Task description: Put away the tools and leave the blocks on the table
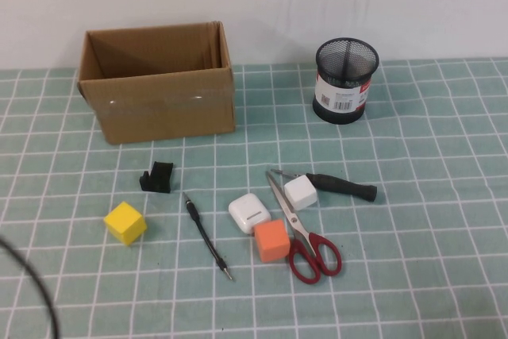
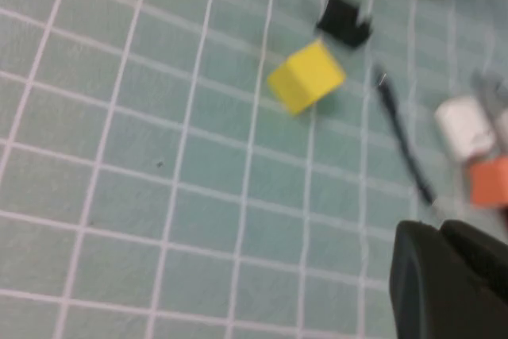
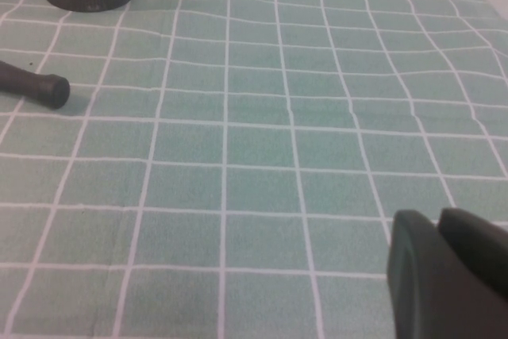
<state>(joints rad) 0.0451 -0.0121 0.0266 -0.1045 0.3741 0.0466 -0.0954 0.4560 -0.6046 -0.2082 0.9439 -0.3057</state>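
Red-handled scissors [image 1: 305,236], a black-handled screwdriver [image 1: 341,188] and a thin black pen-like driver [image 1: 208,236] lie on the teal grid table [image 1: 429,260]. A yellow block [image 1: 125,222], an orange block [image 1: 271,240] and a white block [image 1: 301,193] sit among them. My left gripper [image 2: 436,232] is shut and empty, above the table near the yellow block [image 2: 305,77] and the pen-like driver [image 2: 401,144]. My right gripper [image 3: 435,220] is shut and empty over bare table, well away from the screwdriver's handle end [image 3: 36,85]. Neither gripper shows in the high view.
An open cardboard box [image 1: 159,109] stands at the back left and a black mesh cup [image 1: 346,81] at the back right. A white earbud case [image 1: 248,213] and a small black clip [image 1: 158,178] lie among the objects. A dark cable [image 1: 32,283] curves at the front left.
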